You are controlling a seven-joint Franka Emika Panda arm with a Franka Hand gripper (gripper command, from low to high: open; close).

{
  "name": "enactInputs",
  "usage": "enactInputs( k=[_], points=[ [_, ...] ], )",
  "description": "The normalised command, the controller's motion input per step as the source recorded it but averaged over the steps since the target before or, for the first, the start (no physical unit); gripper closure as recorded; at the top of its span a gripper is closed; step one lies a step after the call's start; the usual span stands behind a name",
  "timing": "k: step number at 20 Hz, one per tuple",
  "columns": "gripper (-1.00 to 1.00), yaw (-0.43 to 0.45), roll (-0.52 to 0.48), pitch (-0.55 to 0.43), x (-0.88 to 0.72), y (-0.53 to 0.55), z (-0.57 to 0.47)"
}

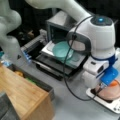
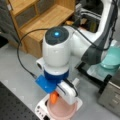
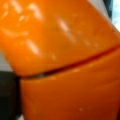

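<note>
My claw (image 2: pixel 53 98) hangs low over the pale pink round bowl (image 2: pixel 61 110), which sits on a white scale (image 2: pixel 41 110) on the grey table (image 2: pixel 17 72). A glossy orange plastic object (image 2: pixel 53 98) sits right at the claw above that bowl, filling the wrist view (image 3: pixel 60 60); I cannot tell whether the claw is clamped on it. A teal bowl (image 1: pixel 62 50) rests on the open oven door (image 1: pixel 50 65).

The white arm bends down from the upper part of both front views, its last joint with the blue-lit cap pointing straight downward. Below the blue wrist bracket, the tool (image 2: pixel 55 98) hangs low in a front view, its fingers largely hidden by the wrist housing. A black cable loops from the forearm down to the wrist.
</note>
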Motion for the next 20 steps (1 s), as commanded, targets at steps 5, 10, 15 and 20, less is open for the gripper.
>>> enactInputs(
  k=[5,10,15,20],
  points=[
    [1.0,-0.079,-0.121,0.063,-0.14,-0.11,0.08],
    [1.0,-0.068,-0.102,0.054,-0.15,-0.1,0.17],
    [1.0,-0.155,-0.094,0.038,-0.1,-0.07,0.21],
    [1.0,-0.195,-0.086,0.023,-0.03,-0.03,0.2]
  ],
)
